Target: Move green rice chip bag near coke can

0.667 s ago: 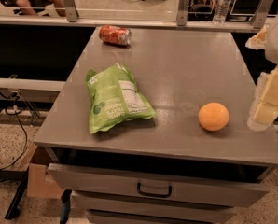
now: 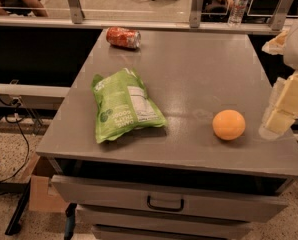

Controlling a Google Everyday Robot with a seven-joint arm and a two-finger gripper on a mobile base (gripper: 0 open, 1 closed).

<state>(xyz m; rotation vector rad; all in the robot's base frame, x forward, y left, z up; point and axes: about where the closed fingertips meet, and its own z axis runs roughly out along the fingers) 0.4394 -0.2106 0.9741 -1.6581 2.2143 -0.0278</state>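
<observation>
The green rice chip bag (image 2: 124, 105) lies flat on the left part of the grey table top (image 2: 199, 69), label panel up. The coke can (image 2: 123, 37) lies on its side at the table's far left corner, well behind the bag. My gripper (image 2: 284, 109) hangs at the right edge of the view, over the table's right side, far from the bag and the can. It holds nothing that I can see.
A round orange fruit (image 2: 228, 124) sits on the table's front right, just left of the gripper. A drawer (image 2: 164, 199) stands slightly open under the front edge. A water bottle (image 2: 239, 5) stands on the ledge behind. A cardboard box (image 2: 39, 186) is on the floor at left.
The gripper has shifted slightly at the right edge of the view. The bag, the can and the orange have not moved.
</observation>
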